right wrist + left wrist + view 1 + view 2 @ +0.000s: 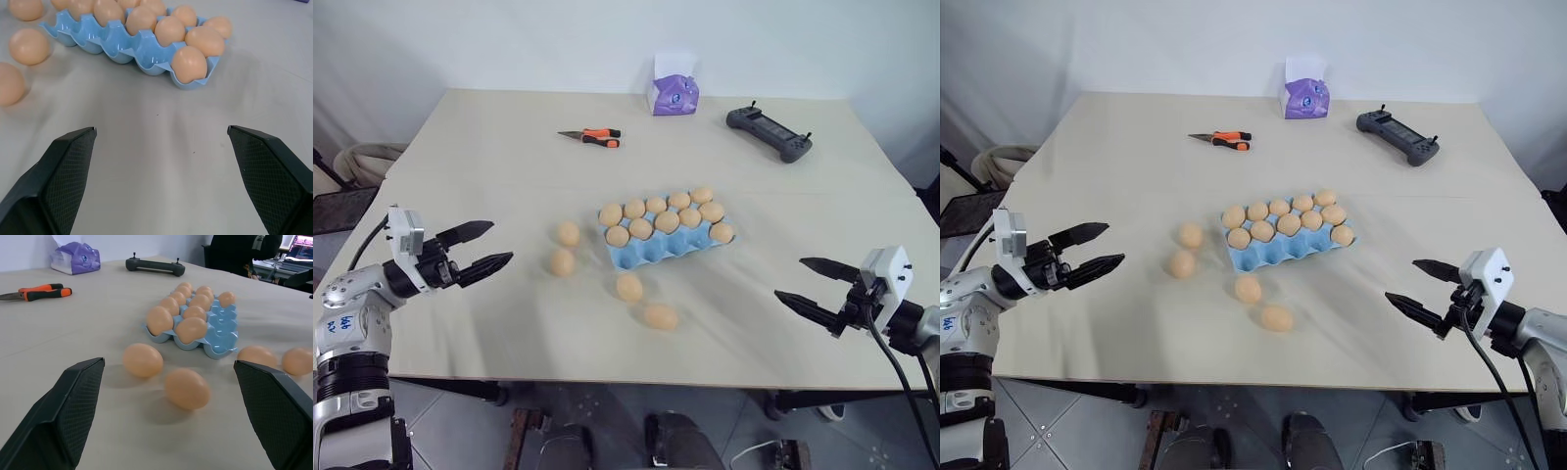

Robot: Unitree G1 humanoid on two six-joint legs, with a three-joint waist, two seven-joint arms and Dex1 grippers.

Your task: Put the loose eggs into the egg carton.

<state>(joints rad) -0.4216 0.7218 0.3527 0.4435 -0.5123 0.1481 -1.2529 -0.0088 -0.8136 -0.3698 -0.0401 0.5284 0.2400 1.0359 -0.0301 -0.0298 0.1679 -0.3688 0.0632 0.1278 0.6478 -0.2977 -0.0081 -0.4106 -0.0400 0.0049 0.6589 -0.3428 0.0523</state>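
Observation:
Several loose eggs lie on the table beside the egg carton [656,251]: two to its left [568,233] [562,262] and two in front of it [628,287] [660,316]. The light blue carton holds eggs in its two far rows and one at the right end of the near row; the other near cups are bare. My left gripper [501,243] hovers open to the left of the left pair, pointing at them. My right gripper [789,278] is open at the front right, pointing toward the carton's right end [146,62]. Neither holds anything.
At the far side lie orange-handled pliers [592,137], a purple tissue pack [674,95] and a black controller [769,132]. The table's front edge runs just below both grippers.

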